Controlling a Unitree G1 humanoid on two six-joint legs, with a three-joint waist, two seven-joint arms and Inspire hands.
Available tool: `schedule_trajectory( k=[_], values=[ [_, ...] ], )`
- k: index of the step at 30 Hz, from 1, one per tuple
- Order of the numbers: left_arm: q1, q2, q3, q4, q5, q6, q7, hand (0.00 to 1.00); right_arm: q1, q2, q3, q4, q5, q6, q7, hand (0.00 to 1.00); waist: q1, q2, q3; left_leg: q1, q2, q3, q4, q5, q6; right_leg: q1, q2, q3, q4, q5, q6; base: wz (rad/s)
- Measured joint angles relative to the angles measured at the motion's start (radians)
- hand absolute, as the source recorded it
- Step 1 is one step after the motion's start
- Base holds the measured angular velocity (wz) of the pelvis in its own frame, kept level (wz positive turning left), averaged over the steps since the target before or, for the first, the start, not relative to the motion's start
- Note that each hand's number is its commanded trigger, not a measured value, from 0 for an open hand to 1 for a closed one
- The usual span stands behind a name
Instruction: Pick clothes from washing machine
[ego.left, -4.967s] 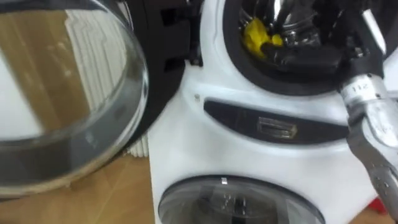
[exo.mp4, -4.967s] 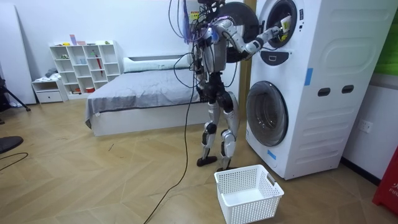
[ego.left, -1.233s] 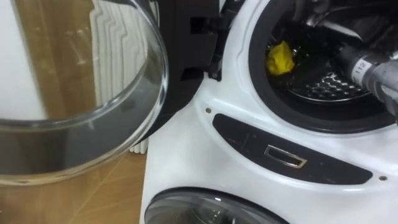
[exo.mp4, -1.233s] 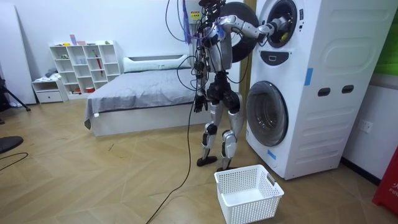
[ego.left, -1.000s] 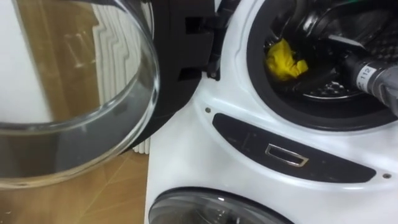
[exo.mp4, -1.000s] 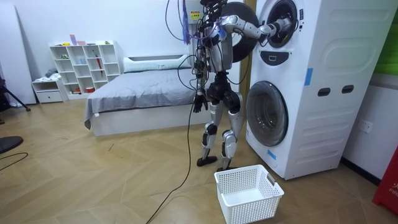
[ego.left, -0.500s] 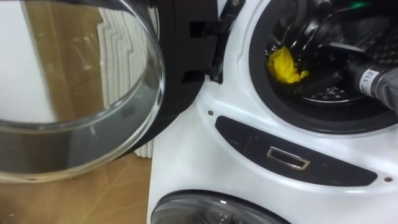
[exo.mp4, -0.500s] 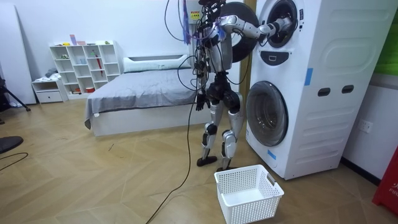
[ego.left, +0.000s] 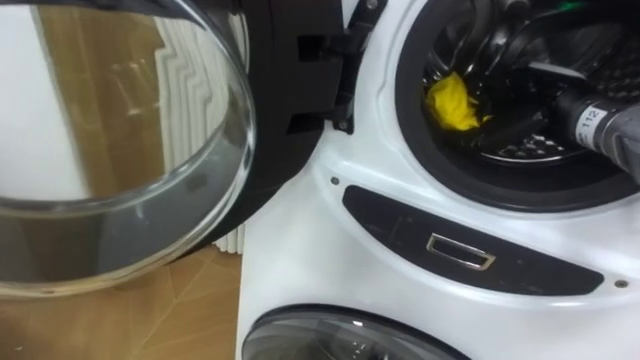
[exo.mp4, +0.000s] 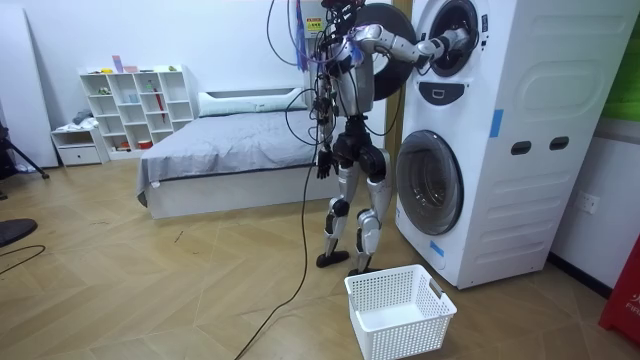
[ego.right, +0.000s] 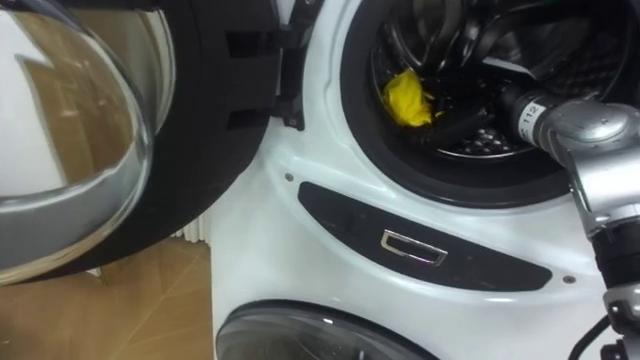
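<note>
Currently, the robot stands at the white stacked front-loading washing machine with its right arm extended into the upper perforated metal drum. The round glass-windowed door is swung fully open to the robot's left. A crumpled yellow cloth lies inside the drum, at the left of the opening. The right robot hand is deep in the drum, just beside the yellow cloth and possibly touching it; whether its fingers are closed on the fabric cannot be determined. The left robot hand hangs at the robot's side.

Task status: door open, arm in the drum, grasp unconfirmed. Remaining, by judgement: secure the cloth, withdraw it through the opening, and transfer it, presumably to the white perforated plastic basket on the wooden floor near the robot's feet.
</note>
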Motion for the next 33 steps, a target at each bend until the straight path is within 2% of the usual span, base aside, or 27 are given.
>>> schedule_trajectory(
  k=[6,11,13,14,15,18,20,23,24,26,28,33],
  values=[
    [0.018,0.001,0.007,0.003,-0.001,-0.024,0.005,0.00,0.137,-0.005,-0.015,-0.304,0.000,0.003,-0.140,1.00,-0.005,-0.010,-0.0055,0.002,0.004,0.051,-0.008,0.000,-0.001,-0.027,0.012,0.048,0.001,0.000,-0.001,-0.24],
    [0.048,-0.002,0.051,0.008,-0.001,-0.085,0.046,0.00,0.323,-0.005,-0.100,-0.736,0.088,0.000,-0.234,1.00,-0.047,0.011,0.0054,0.009,0.011,0.074,-0.009,0.000,-0.001,-0.025,0.013,0.069,-0.004,0.001,-0.001,-0.12],
    [0.066,-0.006,0.054,0.009,0.001,-0.097,0.055,0.00,0.359,-0.005,-0.116,-0.846,0.122,-0.002,-0.244,1.00,-0.076,0.017,0.0050,0.010,0.016,0.079,-0.010,0.000,-0.001,-0.025,0.013,0.072,-0.003,0.001,-0.001,-0.08],
    [0.072,-0.010,0.057,0.008,0.002,-0.099,0.064,0.00,0.393,-0.005,-0.135,-0.919,0.150,-0.003,-0.252,1.00,-0.088,0.028,0.0078,0.010,0.017,0.094,-0.010,0.000,-0.001,-0.028,0.014,0.078,-0.003,0.001,-0.001,-0.12],
    [0.080,-0.011,0.060,0.007,0.003,-0.107,0.064,0.00,0.434,-0.005,-0.160,-0.981,0.179,-0.016,-0.255,1.00,-0.091,0.031,0.0071,0.010,0.018,0.105,-0.010,0.000,-0.001,-0.029,0.014,0.082,-0.003,0.001,-0.001,-0.13],
    [0.104,-0.012,0.061,-0.004,0.002,-0.121,0.076,0.00,0.512,-0.004,-0.192,-1.039,0.235,-0.046,-0.262,1.00,-0.110,0.033,0.0061,0.012,0.017,0.106,-0.010,0.000,-0.001,-0.028,0.015,0.085,-0.002,0.001,-0.001,-0.03],
    [0.118,-0.013,0.061,-0.004,0.001,-0.125,0.082,0.00,0.575,-0.002,-0.218,-1.061,0.257,-0.050,-0.262,1.00,-0.116,0.035,0.0053,0.015,0.018,0.106,-0.016,-0.002,-0.004,-0.030,0.017,0.089,0.000,0.001,-0.001,-0.04],
    [0.135,-0.015,0.059,-0.003,0.001,-0.133,0.088,0.00,0.614,-0.002,-0.229,-1.070,0.265,-0.050,-0.258,1.00,-0.130,0.041,0.0018,0.017,0.019,0.119,-0.029,-0.005,-0.005,-0.044,0.022,0.103,0.016,0.003,-0.005,-0.13],
    [0.147,-0.019,0.058,0.000,0.001,-0.134,0.089,0.00,0.631,-0.002,-0.231,-1.084,0.280,-0.050,-0.255,1.00,-0.136,0.047,-0.0055,0.018,0.020,0.125,-0.028,-0.006,-0.006,-0.044,0.023,0.108,0.016,0.004,-0.006,-0.16],
    [0.160,-0.025,0.059,0.001,0.001,-0.134,0.090,0.00,0.662,-0.002,-0.250,-1.109,0.309,-0.052,-0.240,1.00,-0.146,0.053,-0.0110,0.021,0.020,0.128,-0.027,-0.006,-0.007,-0.042,0.025,0.112,0.016,0.005,-0.007,-0.08],
    [0.169,-0.027,0.059,0.006,0.001,-0.135,0.090,0.00,0.668,-0.002,-0.254,-1.115,0.334,-0.054,-0.232,1.00,-0.165,0.053,-0.0105,0.022,0.019,0.133,-0.022,-0.007,-0.008,-0.040,0.028,0.118,0.016,0.006,-0.010,-0.08],
    [0.173,-0.036,0.060,0.036,0.001,-0.144,0.088,0.00,0.729,-0.002,-0.305,-1.122,0.391,-0.071,-0.227,1.00,-0.174,0.051,-0.0068,0.036,0.022,0.160,-0.023,-0.010,-0.015,-0.036,0.039,0.138,0.013,0.009,-0.014,-0.17]
  ],
)
